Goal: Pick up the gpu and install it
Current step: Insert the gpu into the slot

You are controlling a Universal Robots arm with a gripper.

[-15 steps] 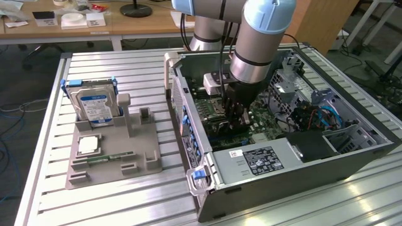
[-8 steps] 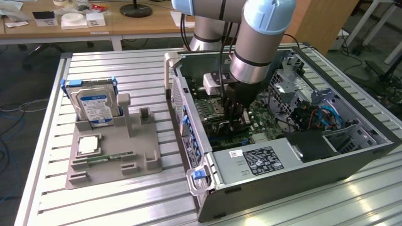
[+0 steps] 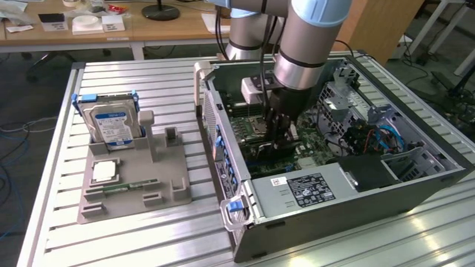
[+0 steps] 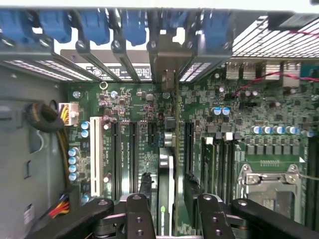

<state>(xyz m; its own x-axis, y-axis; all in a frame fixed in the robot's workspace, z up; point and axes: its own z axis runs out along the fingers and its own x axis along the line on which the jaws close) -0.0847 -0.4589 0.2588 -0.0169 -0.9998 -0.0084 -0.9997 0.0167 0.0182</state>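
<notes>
Gripper (image 4: 168, 196) inside open computer case (image 3: 356, 194), fingers (image 4: 145, 186) spread to either side of the gpu (image 4: 169, 164), apparently not clamping it. Gpu stands edge-on in a motherboard (image 4: 124, 109) slot, bracket at the rear slots. Hard drive (image 3: 111, 123) upright in grey holder (image 3: 133, 183) at exterior view's left.

The ribbed silver metal bench (image 3: 148, 233) looks shiny; the grey metal computer case (image 3: 386, 200) looks dull.
</notes>
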